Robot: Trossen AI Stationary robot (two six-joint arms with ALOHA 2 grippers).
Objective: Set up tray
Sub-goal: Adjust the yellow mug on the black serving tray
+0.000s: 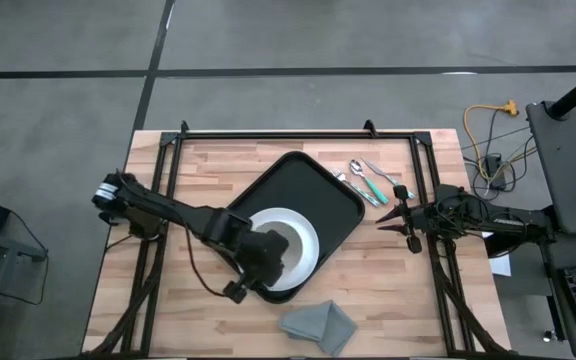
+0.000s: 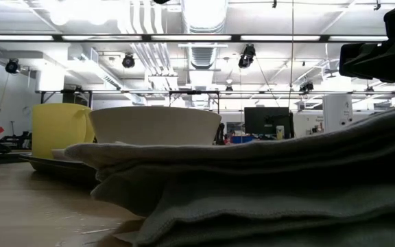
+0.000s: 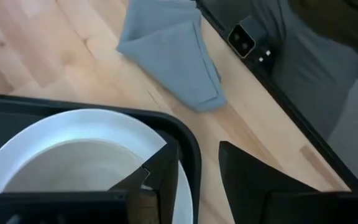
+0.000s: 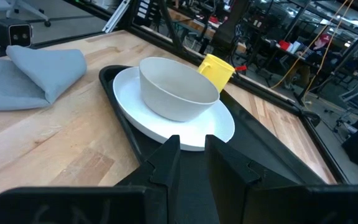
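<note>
The black tray (image 1: 313,190) lies at an angle in the middle of the wooden table. A round white plate (image 4: 213,127) rests on its near part, with a white bowl (image 4: 176,90) standing on the plate. Beside the bowl a yellow cup (image 4: 216,70) stands on the table just beyond the tray's rim. My left gripper (image 3: 197,177) hangs open above the tray's near rim (image 3: 188,146), next to the plate (image 3: 104,121), with nothing between its fingers. At the table's right edge my right gripper (image 4: 191,158) waits, its fingers a little apart and pointing toward the tray.
A folded grey napkin (image 1: 318,322) lies on the wood near the front edge, and it fills the foreground of the low view (image 2: 286,185). Some cutlery (image 1: 368,180) lies on the table right of the tray. A black frame (image 1: 268,133) borders the table.
</note>
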